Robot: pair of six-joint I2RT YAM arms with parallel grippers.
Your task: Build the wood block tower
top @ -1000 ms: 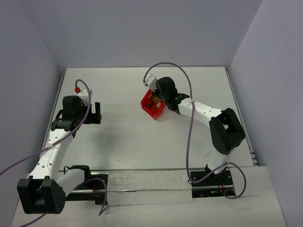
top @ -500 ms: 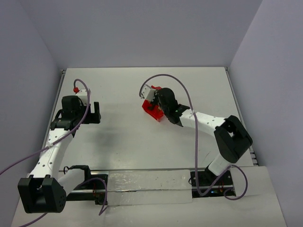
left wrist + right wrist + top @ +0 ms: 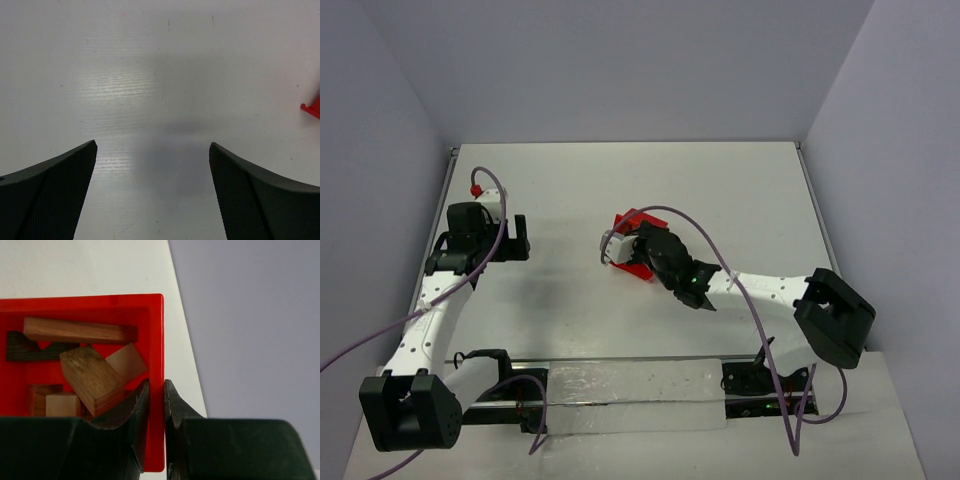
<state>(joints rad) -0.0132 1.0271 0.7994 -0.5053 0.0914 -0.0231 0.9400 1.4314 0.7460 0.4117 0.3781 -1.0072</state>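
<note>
Pinching one side wall of the red plastic bin between its closed-down fingers, the right gripper has pulled it nearer and leftward since a second ago, with the small tan and brown wood blocks heaped inside. The left gripper hangs spread wide and holds nothing, over the left side, hardly shifted. Beyond them the matte white table runs back to plain grey-lilac walls.
</note>
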